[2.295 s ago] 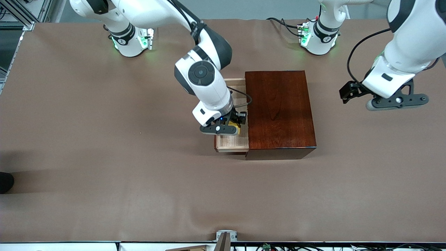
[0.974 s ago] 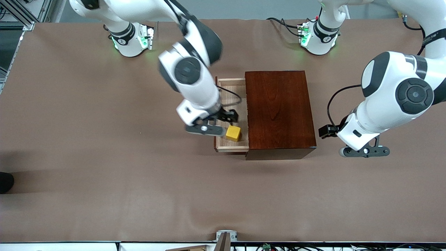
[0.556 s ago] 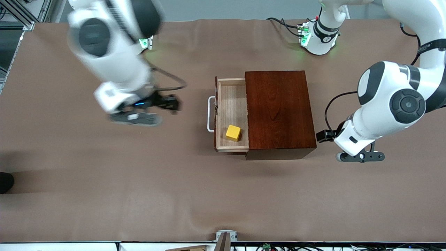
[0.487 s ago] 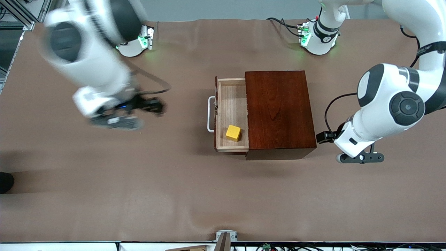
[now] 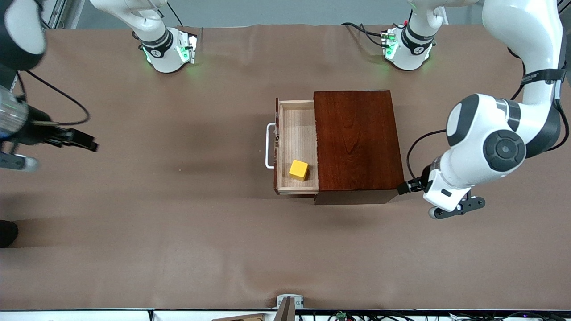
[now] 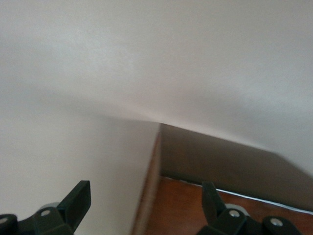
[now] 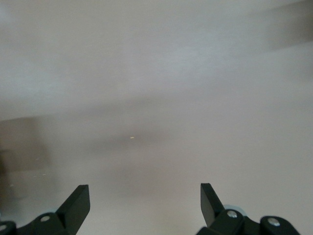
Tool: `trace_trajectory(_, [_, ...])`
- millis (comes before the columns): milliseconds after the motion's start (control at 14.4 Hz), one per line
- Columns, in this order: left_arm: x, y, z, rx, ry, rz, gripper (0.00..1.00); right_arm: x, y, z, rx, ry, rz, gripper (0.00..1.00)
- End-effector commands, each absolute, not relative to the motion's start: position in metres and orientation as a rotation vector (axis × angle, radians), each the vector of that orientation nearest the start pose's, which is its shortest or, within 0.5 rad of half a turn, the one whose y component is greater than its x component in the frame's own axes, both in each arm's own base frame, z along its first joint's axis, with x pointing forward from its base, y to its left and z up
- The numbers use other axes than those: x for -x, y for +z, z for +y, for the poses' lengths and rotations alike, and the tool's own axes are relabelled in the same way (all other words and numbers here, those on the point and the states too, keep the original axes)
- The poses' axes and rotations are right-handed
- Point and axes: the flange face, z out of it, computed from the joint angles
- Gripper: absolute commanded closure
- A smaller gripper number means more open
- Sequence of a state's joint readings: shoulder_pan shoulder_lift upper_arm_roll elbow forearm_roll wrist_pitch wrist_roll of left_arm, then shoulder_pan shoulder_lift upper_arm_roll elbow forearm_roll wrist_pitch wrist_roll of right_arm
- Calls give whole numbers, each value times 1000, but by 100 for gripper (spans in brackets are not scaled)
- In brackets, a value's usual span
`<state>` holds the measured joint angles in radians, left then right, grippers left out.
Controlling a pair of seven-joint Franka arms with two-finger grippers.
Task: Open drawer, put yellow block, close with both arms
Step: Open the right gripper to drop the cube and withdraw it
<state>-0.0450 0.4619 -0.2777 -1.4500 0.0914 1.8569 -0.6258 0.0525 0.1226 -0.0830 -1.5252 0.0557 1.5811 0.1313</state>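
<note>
From the front camera I see the box [image 5: 357,142] standing mid-desk with its drawer [image 5: 296,147] pulled out toward the right arm's end. The block [image 5: 298,170] sits in the drawer, in the part nearer the camera, close to the box's edge and apart from the drawer's front. The white handle [image 5: 269,146] sticks out from the drawer front. My right gripper [image 5: 20,151] hangs over bare desk [image 5: 178,232] at the right arm's end, well apart from the drawer, holding nothing. My left gripper [image 5: 446,203] is well above the desk beside the box at the left arm's end, just off the corner nearer the camera; from this view I cannot tell how its fingers stand.

In the left wrist view, the left gripper [image 6: 146,203] has its fingers [image 6: 78,198] spread wide with nothing between them. A corner of the box [image 6: 195,210] shows ahead of them, reddish wood under a darker face, with pale desk around it.

In the right wrist view, the right gripper [image 7: 145,203] has its fingers [image 7: 78,200] released and spread, empty, with only blurred plain desk under them.
</note>
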Motion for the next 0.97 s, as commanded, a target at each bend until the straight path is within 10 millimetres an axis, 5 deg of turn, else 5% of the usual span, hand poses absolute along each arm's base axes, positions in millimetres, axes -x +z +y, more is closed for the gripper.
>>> trace_trajectory(0, [-645,455,-226,3096,23,-552,0,-565,579,-27,3112,82,206,0])
trace_trajectory(70, [-643,456,-230,3093,25,-597,0,-564,582,-32,3113,81,170,0])
trace_trajectory(626, [-585,442,-409,3029,8,-1151,0,-567,587,-40,3116,65,67,0])
trace_trajectory(904, [-560,442,-477,3012,-11,-1512,0,-567,587,-37,3113,65,60,0])
